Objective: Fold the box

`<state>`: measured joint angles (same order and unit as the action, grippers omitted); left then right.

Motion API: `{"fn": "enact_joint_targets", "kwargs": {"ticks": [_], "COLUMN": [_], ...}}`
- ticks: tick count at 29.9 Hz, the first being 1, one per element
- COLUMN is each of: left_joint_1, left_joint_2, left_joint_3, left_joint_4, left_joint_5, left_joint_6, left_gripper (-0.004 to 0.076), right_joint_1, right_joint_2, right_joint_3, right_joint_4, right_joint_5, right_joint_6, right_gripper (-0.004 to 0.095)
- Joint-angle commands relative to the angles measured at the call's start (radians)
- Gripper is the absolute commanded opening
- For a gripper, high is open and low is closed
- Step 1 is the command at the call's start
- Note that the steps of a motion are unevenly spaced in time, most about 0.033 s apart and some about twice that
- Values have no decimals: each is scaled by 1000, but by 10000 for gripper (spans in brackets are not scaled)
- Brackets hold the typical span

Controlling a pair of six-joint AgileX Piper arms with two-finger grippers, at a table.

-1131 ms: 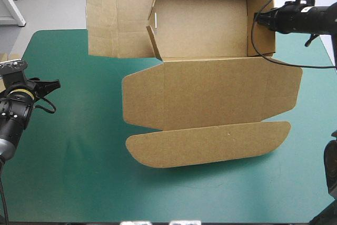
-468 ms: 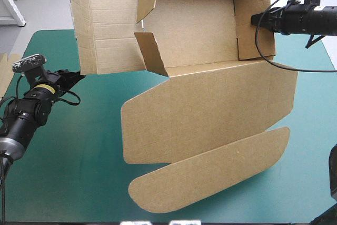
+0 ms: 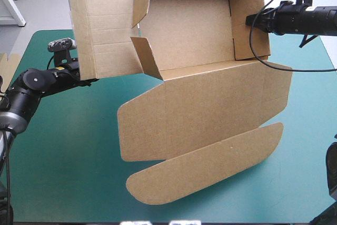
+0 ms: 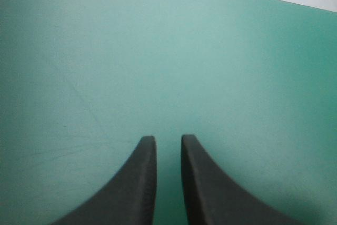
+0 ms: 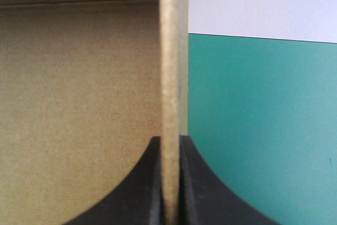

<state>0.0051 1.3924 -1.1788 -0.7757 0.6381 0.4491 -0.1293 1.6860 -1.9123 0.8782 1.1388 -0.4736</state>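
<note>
Teal-green cover (image 3: 63, 146) beneath brown box (image 3: 200, 104)

We see the box (image 3: 205, 104) plain brown throughout, no print. Only faint straight crease lines and fine corrugation ribbing break the surface. Its cut edge in the right wrist view is a paler brown than the faces. The cover (image 3: 58, 162) is flat teal-green, unpatterned, with a few faint scuff lines in the left wrist view. The left gripper (image 4: 168, 139) and right gripper (image 5: 169, 139) are both matte black, unmarked. We also have a sliver of board (image 3: 5, 60) at the table's left edge, same brown.
</note>
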Motion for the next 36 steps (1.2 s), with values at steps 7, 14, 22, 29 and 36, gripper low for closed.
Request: {"fn": "enact_joint_targets", "kwargs": {"ticks": [7, 14, 22, 29, 36], "left_joint_1": [-5, -5, -5, -7, -26], "left_joint_2": [10, 72, 129, 129, 134], "left_joint_3": [-130, -204, -322, -402, -409], "left_joint_4": [-174, -550, -595, -600, -636], "left_joint_5": [101, 249, 365, 456, 470], "left_joint_6": [88, 280, 285, 286, 287], "left_gripper": [125, 125, 125, 125, 125], "right_joint_1": [2, 2, 2, 2, 2], "right_joint_2": [-33, -20, -2, 2, 4], "right_joint_3": [-23, -23, -23, -23, -23], "right_joint_4": [4, -8, -52, -48, -48], "right_joint_5": [-43, -43, -52, -75, -88], "right_joint_6": [28, 30, 40, 43, 48], "right_gripper": [-17, -17, -17, -17, -17]}}
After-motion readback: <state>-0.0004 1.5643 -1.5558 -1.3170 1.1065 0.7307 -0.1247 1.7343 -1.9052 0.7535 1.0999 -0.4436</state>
